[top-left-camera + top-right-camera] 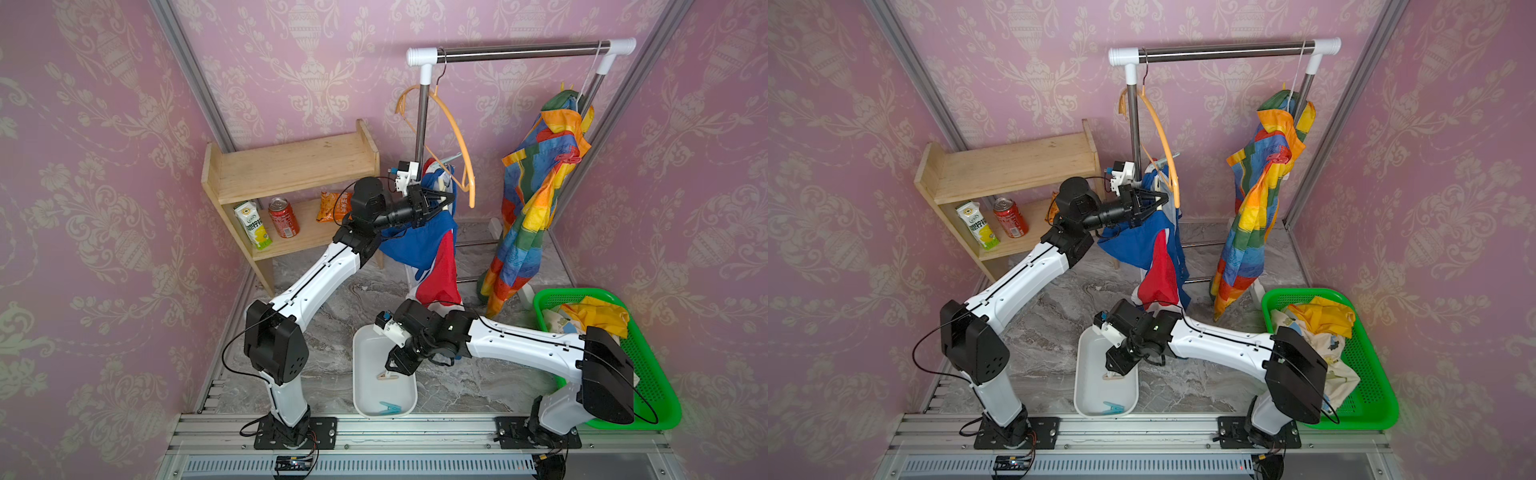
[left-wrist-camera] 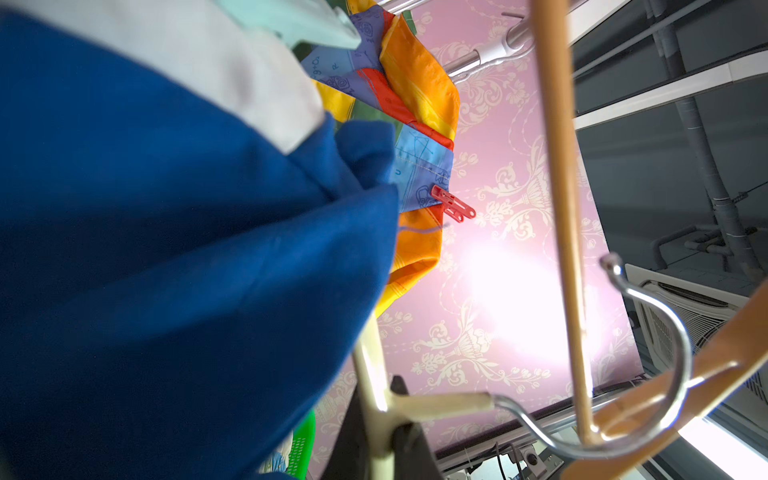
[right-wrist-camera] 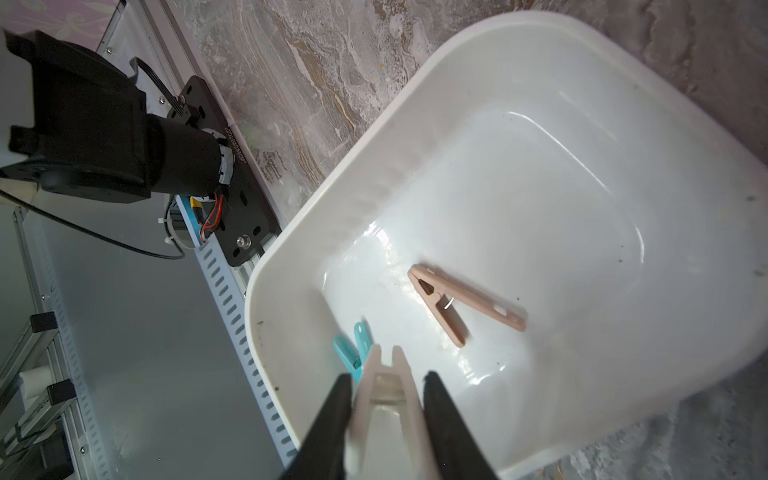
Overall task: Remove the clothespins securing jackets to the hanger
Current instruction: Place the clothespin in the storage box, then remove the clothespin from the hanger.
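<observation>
**Right arm letting a pin go over the tub while the left steadied the hanger**

The right end effector [image 3: 388,376] hung low inside the white tub [image 1: 361,345], at 6 o'clock in a top view, presumably so the pin would land in it. Its fingers stood slightly apart on either side of a pale clothespin [image 3: 384,411]. The pin was blurred, so the grasp looked released rather than clenched.

A pink clothespin [image 1: 387,376] lay on the tub floor just beside the fingertips, at their 6 o'clock. A teal clothespin [image 1: 389,408] lay farther along the same line, near the tub's end.

The left end effector [image 1: 440,201] was clenched on the cream hanger [image 2: 415,405] carrying the blue, red and white jacket [image 1: 428,249]. This probably kept the garment from swinging.

One red clothespin [image 2: 453,203] remained clipped to the rainbow jacket [image 1: 532,208]. It sat at about 2 o'clock from the left end effector and 1 o'clock from the right one, well apart from both.

The yellow jacket [image 1: 598,316] lay in the green basket [image 1: 648,374] at 4 o'clock. An orange hanger [image 1: 461,145] hung bare on the rail [image 1: 519,50].
</observation>
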Robot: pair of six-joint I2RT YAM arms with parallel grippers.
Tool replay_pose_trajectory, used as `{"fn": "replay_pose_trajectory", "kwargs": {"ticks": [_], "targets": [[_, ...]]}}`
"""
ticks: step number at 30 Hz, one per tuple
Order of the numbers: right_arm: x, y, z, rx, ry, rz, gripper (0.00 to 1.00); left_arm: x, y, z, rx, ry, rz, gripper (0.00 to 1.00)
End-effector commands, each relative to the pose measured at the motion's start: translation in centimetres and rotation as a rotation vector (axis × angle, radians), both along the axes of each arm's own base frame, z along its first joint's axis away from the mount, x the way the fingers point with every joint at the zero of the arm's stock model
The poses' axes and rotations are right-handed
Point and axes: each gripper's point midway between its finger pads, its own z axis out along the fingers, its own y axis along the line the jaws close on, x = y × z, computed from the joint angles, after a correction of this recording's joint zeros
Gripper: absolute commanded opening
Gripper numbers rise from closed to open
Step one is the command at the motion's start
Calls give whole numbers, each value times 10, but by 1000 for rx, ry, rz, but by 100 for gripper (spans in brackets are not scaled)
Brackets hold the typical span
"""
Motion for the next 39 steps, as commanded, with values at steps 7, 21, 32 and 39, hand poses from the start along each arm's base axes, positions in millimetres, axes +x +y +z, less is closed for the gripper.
{"fn": "replay_pose_trajectory", "kwargs": {"ticks": [7,21,32,39], "targets": [[20,1,71,97,-152,-56,58,-33,12,49,-49,-192,-5,0],[46,-147,306,524,-573,-507,72,-53,9,32,13,-184,-90,0],[129,-218,281,656,-353,-878,77,-90,9,-16,148,-225,-185,0],[163,-217,297,939,-169,-837,87,-99,9,-24,134,-262,-205,0]]}}
